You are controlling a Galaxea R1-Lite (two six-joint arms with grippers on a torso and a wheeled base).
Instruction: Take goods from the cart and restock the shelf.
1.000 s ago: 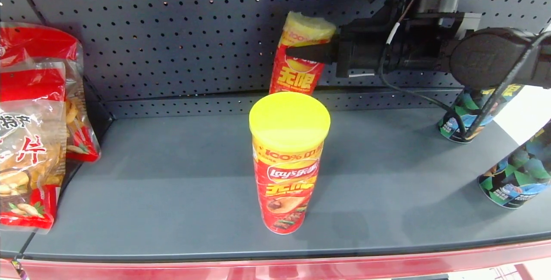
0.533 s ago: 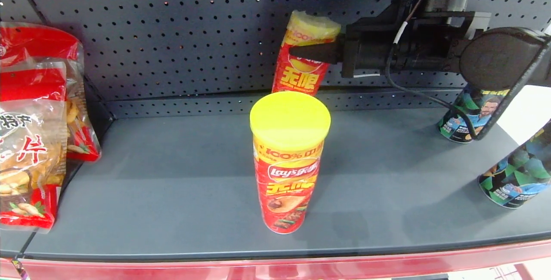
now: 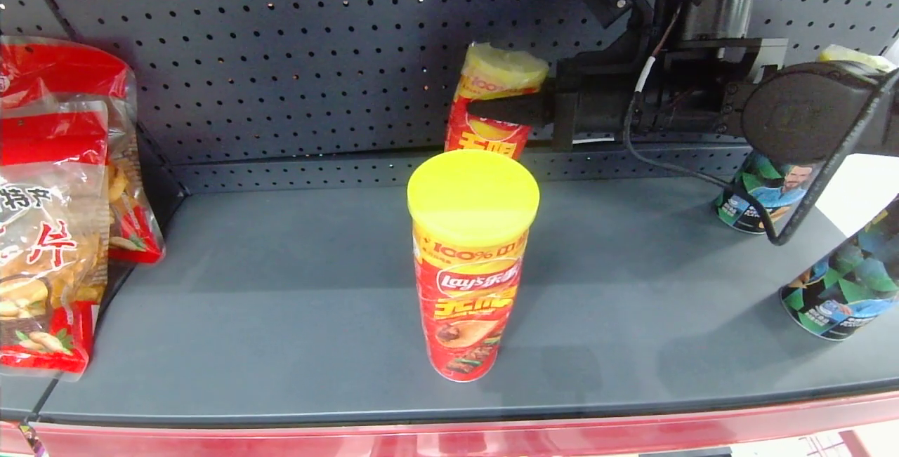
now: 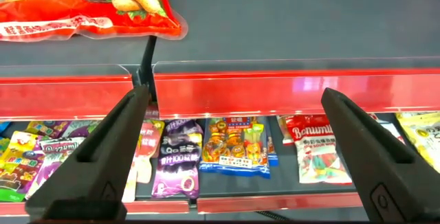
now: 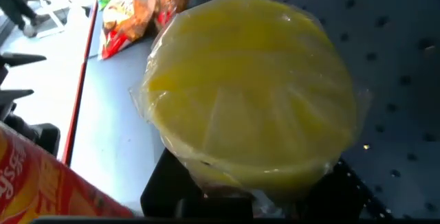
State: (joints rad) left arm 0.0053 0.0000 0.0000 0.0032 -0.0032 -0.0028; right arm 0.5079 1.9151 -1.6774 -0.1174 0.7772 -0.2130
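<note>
— Where's your left gripper (image 4: pixel 234 92)?
— In front of the shelf (image 3: pixel 281 288) bearing the standing can (image 3: pixel 472 260), jaws wide, empty.
— The held can (image 3: pixel 500 67)?
— Just behind the standing can, near upright, clamped in the jaws of your right gripper (image 3: pixel 484 97); lower it straight.

I count two red chip tubes with yellow lids: the front tube (image 3: pixel 472 267) and the back tube (image 3: pixel 500 69). There are two dark patterned cans, the near can (image 3: pixel 839 288) and the far can (image 3: pixel 755 190). The red snack bags (image 3: pixel 49 218) overlap: at least two, exact number unclear. I make out at least six small packets (image 4: pixel 237 145).
</note>
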